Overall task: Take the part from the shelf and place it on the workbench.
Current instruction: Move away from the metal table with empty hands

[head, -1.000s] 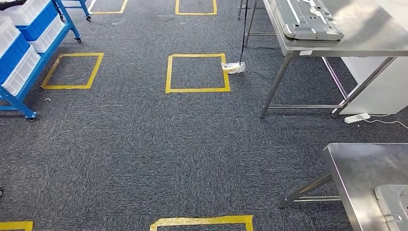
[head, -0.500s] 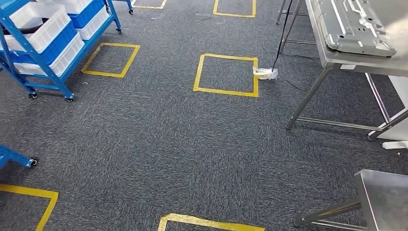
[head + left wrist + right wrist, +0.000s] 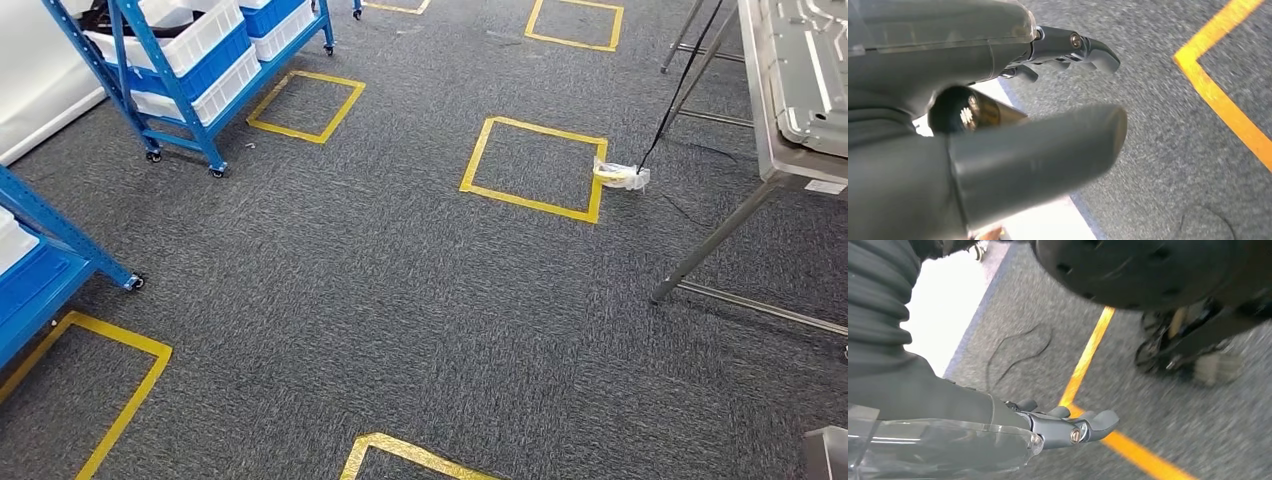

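Note:
A blue shelf (image 3: 183, 100) with white bins (image 3: 200, 35) stands on wheels at the far left in the head view. A steel workbench (image 3: 768, 140) runs along the right edge, and a flat grey metal part (image 3: 815, 70) lies on it. My left hand (image 3: 973, 65) hangs over the carpet with thumb and fingers apart and nothing in it. My right hand (image 3: 1048, 427) also hangs beside my body, fingers stretched out, holding nothing.
A second blue shelf (image 3: 50, 225) juts in at the near left. Yellow tape squares (image 3: 530, 200) mark the grey carpet. A black cable ends in a taped wad (image 3: 620, 175) beside the workbench leg (image 3: 710, 245). Another table's corner (image 3: 828, 450) shows at the bottom right.
The camera has turned left: the whole scene has slid right, the shelves have come further into view and the near table has almost left the picture.

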`<state>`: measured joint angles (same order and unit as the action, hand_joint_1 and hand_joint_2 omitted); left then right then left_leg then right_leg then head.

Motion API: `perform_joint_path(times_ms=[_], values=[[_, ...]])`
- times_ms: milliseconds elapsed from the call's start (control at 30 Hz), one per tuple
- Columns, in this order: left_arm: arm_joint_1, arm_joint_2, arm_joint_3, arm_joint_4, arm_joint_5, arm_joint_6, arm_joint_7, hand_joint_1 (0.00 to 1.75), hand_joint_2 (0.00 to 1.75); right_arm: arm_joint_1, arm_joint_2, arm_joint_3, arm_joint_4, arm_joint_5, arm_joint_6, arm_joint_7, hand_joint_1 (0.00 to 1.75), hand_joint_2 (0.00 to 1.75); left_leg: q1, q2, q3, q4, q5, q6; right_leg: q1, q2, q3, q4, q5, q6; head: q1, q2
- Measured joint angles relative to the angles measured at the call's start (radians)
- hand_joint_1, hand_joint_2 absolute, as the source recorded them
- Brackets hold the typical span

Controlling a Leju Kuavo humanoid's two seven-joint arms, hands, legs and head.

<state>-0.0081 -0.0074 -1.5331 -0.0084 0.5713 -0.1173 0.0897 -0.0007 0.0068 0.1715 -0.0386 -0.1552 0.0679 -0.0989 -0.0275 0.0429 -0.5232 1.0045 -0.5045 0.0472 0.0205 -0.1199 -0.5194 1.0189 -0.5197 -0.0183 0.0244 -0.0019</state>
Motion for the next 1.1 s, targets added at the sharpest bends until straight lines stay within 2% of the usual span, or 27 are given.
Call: perform_joint_path(times_ms=[33, 67, 133, 167, 200, 233, 267, 300, 333, 367, 400, 433, 467, 500, 533, 567, 633, 700, 733, 767, 800, 867, 933, 967, 1000, 1033, 1100], values=[[0.001, 0.003, 0.0, 0.001, -0.015, -0.012, -0.005, 0.0, 1.75, -0.005, -0.027, -0.003, 0.0, -0.009, 0.037, 0.0, 0.0, 1.75, 0.002, -0.009, 0.003, -0.004, 0.004, 0.005, -0.002, 0.011, -0.001, 0.008, -0.007, 0.006, 0.001, 0.0], [0.002, 0.008, 0.0, 0.001, -0.029, -0.023, -0.01, 0.0, 1.75, -0.009, -0.058, -0.007, -0.002, -0.019, 0.075, 0.006, 0.0, 1.75, 0.005, -0.017, 0.006, -0.009, 0.008, 0.01, -0.004, 0.034, -0.01, 0.031, -0.024, 0.012, 0.001, 0.0], [0.002, 0.019, -0.002, -0.001, -0.048, -0.031, -0.015, 0.0, 1.75, -0.012, -0.134, -0.012, -0.015, -0.035, 0.147, 0.041, 0.0, 1.75, 0.007, -0.036, 0.007, -0.012, 0.013, 0.017, -0.013, 0.09, -0.06, 0.141, -0.084, 0.024, 0.001, 0.0], [0.002, 0.027, -0.002, -0.004, -0.053, -0.029, -0.017, 0.0, 1.75, -0.012, -0.178, -0.014, -0.024, -0.04, 0.181, 0.065, 0.0, 1.75, 0.007, -0.048, 0.005, -0.012, 0.014, 0.019, -0.017, 0.105, -0.094, 0.211, -0.114, 0.027, 0.001, 0.0], [0.001, 0.035, -0.002, -0.008, -0.056, -0.026, -0.02, 0.0, 1.31, -0.013, -0.225, -0.017, -0.033, -0.044, 0.212, 0.089, 0.0, 1.75, 0.007, -0.062, 0.005, -0.01, 0.014, 0.02, -0.02, 0.112, -0.122, 0.265, -0.129, 0.03, 0.002, 0.0], [0.002, 0.044, -0.003, -0.013, -0.055, -0.022, -0.024, 0.0, 0.87, -0.014, -0.274, -0.02, -0.043, -0.045, 0.238, 0.109, 0.0, 1.75, 0.007, -0.076, 0.006, -0.009, 0.014, 0.02, -0.022, 0.115, -0.136, 0.287, -0.123, 0.033, 0.002, 0.0], [0.002, 0.051, -0.003, -0.02, -0.051, -0.019, -0.029, 0.0, 0.44, -0.017, -0.318, -0.023, -0.052, -0.042, 0.26, 0.122, 0.0, 1.75, 0.007, -0.091, 0.008, -0.008, 0.014, 0.02, -0.023, 0.118, -0.132, 0.268, -0.095, 0.034, 0.002, 0.0], [0.002, 0.059, -0.003, -0.027, -0.044, -0.017, -0.034, 0.0, 0.0, -0.02, -0.359, -0.024, -0.062, -0.036, 0.276, 0.131, 0.0, 1.75, 0.007, -0.104, 0.011, -0.007, 0.013, 0.019, -0.025, 0.126, -0.112, 0.214, -0.053, 0.035, 0.002, 0.0], [0.003, 0.066, -0.002, -0.035, -0.036, -0.015, -0.039, 0.0, 0.0, -0.025, -0.392, -0.025, -0.071, -0.028, 0.284, 0.136, 0.0, 1.75, 0.008, -0.116, 0.013, -0.006, 0.011, 0.017, -0.027, 0.148, -0.085, 0.143, -0.01, 0.034, 0.002, 0.0], [0.002, 0.072, 0.0, -0.042, -0.027, -0.014, -0.043, 0.0, 0.0, -0.031, -0.417, -0.025, -0.079, -0.018, 0.287, 0.14, 0.0, 1.75, 0.008, -0.126, 0.012, -0.004, 0.009, 0.014, -0.03, 0.176, -0.059, 0.077, 0.019, 0.033, 0.002, 0.0], [0.0, 0.078, 0.002, -0.048, -0.018, -0.013, -0.046, 0.0, 0.0, -0.039, -0.435, -0.025, -0.086, -0.008, 0.287, 0.144, 0.0, 1.75, 0.009, -0.135, 0.007, -0.002, 0.008, 0.009, -0.031, 0.199, -0.042, 0.031, 0.035, 0.032, 0.002, 0.0], [-0.002, 0.083, 0.004, -0.053, -0.009, -0.012, -0.048, 0.0, 0.0, -0.047, -0.448, -0.025, -0.091, 0.002, 0.287, 0.147, 0.0, 1.75, 0.01, -0.145, 0.001, -0.001, 0.008, 0.004, -0.032, 0.215, -0.034, 0.009, 0.037, 0.031, 0.001, 0.0], [-0.002, 0.087, 0.008, -0.057, 0.0, -0.011, -0.049, 0.0, 0.0, -0.056, -0.456, -0.024, -0.098, 0.012, 0.289, 0.148, 0.0, 1.75, 0.012, -0.157, -0.004, 0.0, 0.009, -0.001, -0.031, 0.213, -0.031, 0.002, 0.034, 0.029, 0.001, 0.0], [-0.002, 0.091, 0.012, -0.061, 0.009, -0.01, -0.05, 0.0, 0.0, -0.063, -0.46, -0.022, -0.105, 0.024, 0.293, 0.148, 0.0, 1.75, 0.014, -0.167, -0.007, 0.0, 0.01, -0.006, -0.031, 0.199, -0.031, -0.002, 0.034, 0.026, 0.001, 0.0], [0.0, 0.094, 0.018, -0.065, 0.019, -0.01, -0.051, 0.0, 0.0, -0.07, -0.462, -0.019, -0.112, 0.037, 0.3, 0.145, 0.0, 1.75, 0.014, -0.161, -0.01, 0.007, 0.005, -0.011, -0.032, 0.185, -0.028, -0.007, 0.035, 0.021, 0.001, 0.0], [0.001, 0.096, 0.024, -0.068, 0.029, -0.01, -0.052, 0.0, 0.0, -0.074, -0.463, -0.016, -0.117, 0.048, 0.306, 0.142, 0.0, 1.75, 0.013, -0.143, -0.019, 0.027, -0.009, -0.017, -0.034, 0.17, -0.025, -0.011, 0.036, 0.016, -0.001, 0.0], [0.0, 0.097, 0.038, -0.074, 0.046, -0.01, -0.056, 0.0, 0.0, -0.077, -0.466, -0.008, -0.122, 0.069, 0.315, 0.134, 0.0, 1.75, 0.013, -0.085, -0.067, 0.128, -0.069, -0.027, -0.034, 0.135, -0.022, -0.015, 0.034, 0.007, -0.005, 0.0], [-0.001, 0.097, 0.052, -0.077, 0.06, -0.009, -0.06, 0.0, 0.0, -0.077, -0.471, 0.004, -0.124, 0.088, 0.321, 0.13, 0.0, 1.75, 0.02, -0.058, -0.134, 0.257, -0.122, -0.035, -0.03, 0.101, -0.021, -0.015, 0.03, 0.002, -0.006, 0.0], [0.001, 0.097, 0.059, -0.078, 0.067, -0.008, -0.061, 0.0, 0.0, -0.077, -0.473, 0.012, -0.124, 0.097, 0.323, 0.129, 0.0, 1.75, 0.022, -0.054, -0.151, 0.287, -0.124, -0.038, -0.029, 0.085, -0.02, -0.015, 0.028, 0.001, -0.006, 0.0], [0.003, 0.097, 0.066, -0.078, 0.073, -0.008, -0.061, 0.0, 0.0, -0.078, -0.474, 0.02, -0.125, 0.105, 0.325, 0.128, 0.0, 1.75, 0.024, -0.05, -0.149, 0.279, -0.106, -0.039, -0.028, 0.07, -0.017, -0.014, 0.025, 0.001, -0.006, 0.0], [0.005, 0.097, 0.073, -0.079, 0.079, -0.009, -0.059, 0.0, 0.0, -0.079, -0.474, 0.027, -0.126, 0.11, 0.326, 0.128, 0.0, 1.75, 0.024, -0.044, -0.126, 0.232, -0.072, -0.038, -0.027, 0.058, -0.013, -0.014, 0.022, 0.002, -0.006, 0.0], [0.008, 0.099, 0.087, -0.079, 0.093, -0.017, -0.05, 0.0, 0.0, -0.081, -0.474, 0.037, -0.129, 0.115, 0.327, 0.128, 0.0, 1.75, 0.018, -0.009, -0.056, 0.089, -0.005, -0.027, -0.025, 0.035, -0.003, -0.013, 0.015, 0.006, -0.006, 0.0], [0.007, 0.101, 0.101, -0.079, 0.106, -0.028, -0.041, 0.0, 0.0, -0.085, -0.474, 0.042, -0.131, 0.118, 0.325, 0.128, 0.0, 1.75, 0.009, 0.019, -0.019, 0.009, 0.017, -0.013, -0.022, 0.015, 0.002, -0.012, 0.01, 0.014, -0.006, 0.0], [0.007, 0.102, 0.107, -0.079, 0.112, -0.033, -0.039, 0.0, 0.0, -0.088, -0.475, 0.045, -0.132, 0.121, 0.324, 0.128, 0.0, 1.75, 0.006, 0.018, -0.019, 0.002, 0.015, -0.009, -0.022, 0.005, 0.004, -0.013, 0.009, 0.018, -0.006, 0.0], [0.008, 0.102, 0.113, -0.079, 0.12, -0.037, -0.038, 0.0, 0.0, -0.092, -0.476, 0.049, -0.134, 0.127, 0.322, 0.126, 0.0, 1.75, 0.006, 0.007, -0.02, -0.001, 0.019, -0.004, -0.021, -0.005, 0.006, -0.014, 0.008, 0.022, -0.006, 0.0], [0.01, 0.101, 0.12, -0.079, 0.127, -0.039, -0.038, 0.0, 0.0, -0.095, -0.478, 0.054, -0.137, 0.135, 0.321, 0.124, 0.0, 1.75, 0.008, -0.003, -0.018, -0.008, 0.023, 0.0, -0.023, -0.003, 0.009, -0.012, 0.005, 0.027, -0.005, 0.0], [0.013, 0.1, 0.134, -0.078, 0.14, -0.038, -0.041, 0.0, 0.0, -0.096, -0.482, 0.063, -0.141, 0.15, 0.318, 0.115, 0.0, 1.75, 0.015, -0.022, -0.008, -0.023, 0.033, 0.01, -0.026, 0.043, -0.006, 0.034, -0.028, 0.036, -0.004, 0.0]])
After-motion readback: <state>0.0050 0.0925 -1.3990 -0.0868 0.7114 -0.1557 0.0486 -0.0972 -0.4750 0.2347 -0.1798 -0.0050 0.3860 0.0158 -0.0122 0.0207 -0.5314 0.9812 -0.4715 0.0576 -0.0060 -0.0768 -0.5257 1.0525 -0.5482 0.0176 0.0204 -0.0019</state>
